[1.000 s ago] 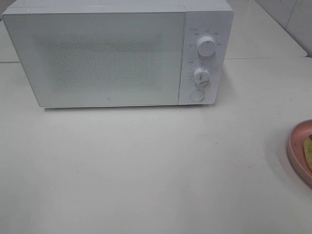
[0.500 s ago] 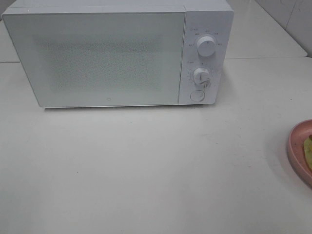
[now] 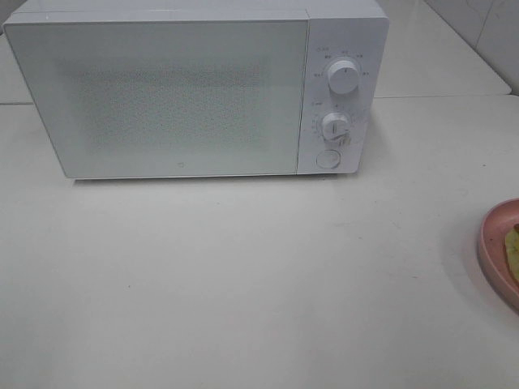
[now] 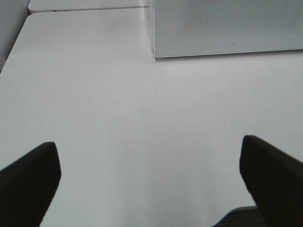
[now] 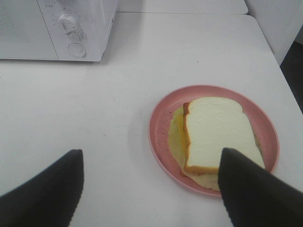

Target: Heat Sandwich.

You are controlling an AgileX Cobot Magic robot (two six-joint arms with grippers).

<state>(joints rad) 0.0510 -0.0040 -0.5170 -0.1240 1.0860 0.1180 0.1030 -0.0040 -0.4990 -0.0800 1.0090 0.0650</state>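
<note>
White tabletop [image 3: 243, 284], smooth and evenly lit. Pale tiled wall [image 3: 486, 32] behind, at the far right corner.

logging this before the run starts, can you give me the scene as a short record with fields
microwave: white, at the back of the table, door shut
controls: two knobs above a round button, on the microwave's right side
plate: pink, round, on the table right of the microwave
sandwich: white bread with yellow filling, lying flat on the plate
left gripper: open, empty, above bare table
right gripper: open, empty, near the plate, not touching the sandwich
</note>
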